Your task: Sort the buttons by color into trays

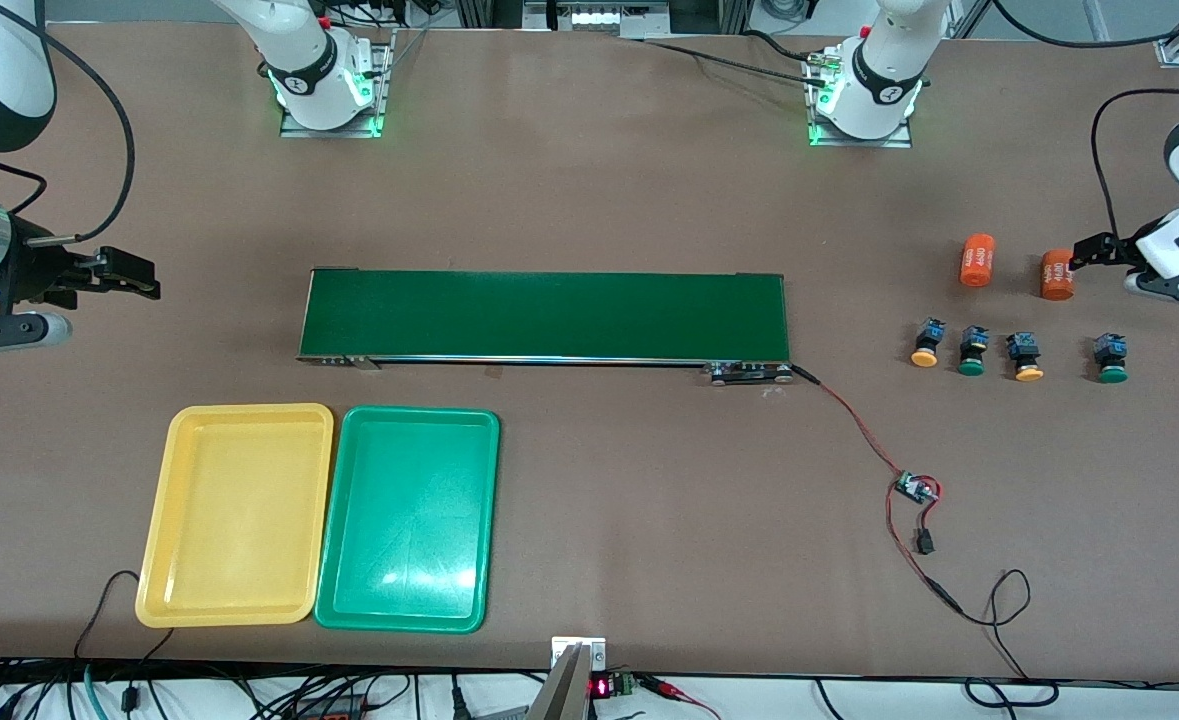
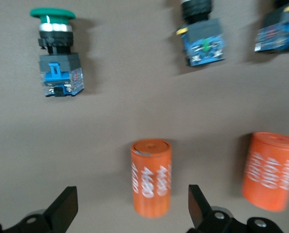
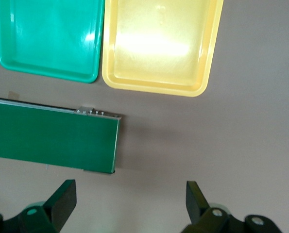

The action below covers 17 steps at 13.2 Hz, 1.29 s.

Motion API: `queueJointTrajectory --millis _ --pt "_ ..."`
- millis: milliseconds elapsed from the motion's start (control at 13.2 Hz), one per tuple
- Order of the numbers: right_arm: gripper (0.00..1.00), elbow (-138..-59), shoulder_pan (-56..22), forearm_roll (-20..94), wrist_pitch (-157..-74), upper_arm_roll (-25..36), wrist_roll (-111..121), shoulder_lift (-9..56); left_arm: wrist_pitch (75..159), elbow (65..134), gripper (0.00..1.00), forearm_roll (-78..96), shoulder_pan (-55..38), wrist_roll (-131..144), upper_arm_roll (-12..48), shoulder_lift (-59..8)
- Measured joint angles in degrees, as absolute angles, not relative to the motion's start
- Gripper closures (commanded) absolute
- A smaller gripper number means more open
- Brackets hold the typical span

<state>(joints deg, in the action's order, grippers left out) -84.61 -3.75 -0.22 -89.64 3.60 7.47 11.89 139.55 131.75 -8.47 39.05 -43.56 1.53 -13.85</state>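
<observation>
Four buttons sit in a row on the worktop, near the conveyor belt, toward the left arm's end. In order from the belt: a yellow button, a green button, another yellow button, and a second green button. The yellow tray and green tray touch side by side, nearer the front camera than the belt.

The left end effector is open over an orange cylinder, maybe not touching it. The right end effector waits open, above bare worktop off the belt's end.
</observation>
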Motion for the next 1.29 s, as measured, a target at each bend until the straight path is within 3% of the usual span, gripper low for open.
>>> queueJointTrajectory --millis 303,531,607,682,986,1289 --pt "0.0 -84.6 -3.8 -0.2 -92.1 3.6 7.4 13.6 144.8 131.7 0.06 -8.5 41.3 -46.2 1.7 -21.3" --pt "0.0 -84.7 -4.3 -0.2 -94.8 3.5 5.4 14.7 144.8 131.6 0.66 -8.5 41.5 -48.4 2.0 -22.0" --pt "0.0 -85.1 -4.7 -0.2 -96.2 3.5 4.7 15.0 144.7 131.6 0.81 -8.5 41.5 -50.2 2.1 -22.0" --pt "0.0 -85.8 -5.1 -0.2 -97.4 3.5 4.3 15.3 144.0 131.5 0.89 -8.5 41.5 -51.6 2.1 -22.0" --pt "0.0 -89.8 -5.7 -0.2 -99.5 3.5 4.1 15.3 137.4 128.7 0.89 -8.5 41.6 -53.4 3.0 -21.8" --pt "0.0 -97.6 -5.7 -0.2 -104.6 3.5 4.0 11.5 118.7 115.7 0.88 -8.5 41.4 -55.7 9.4 -20.6"
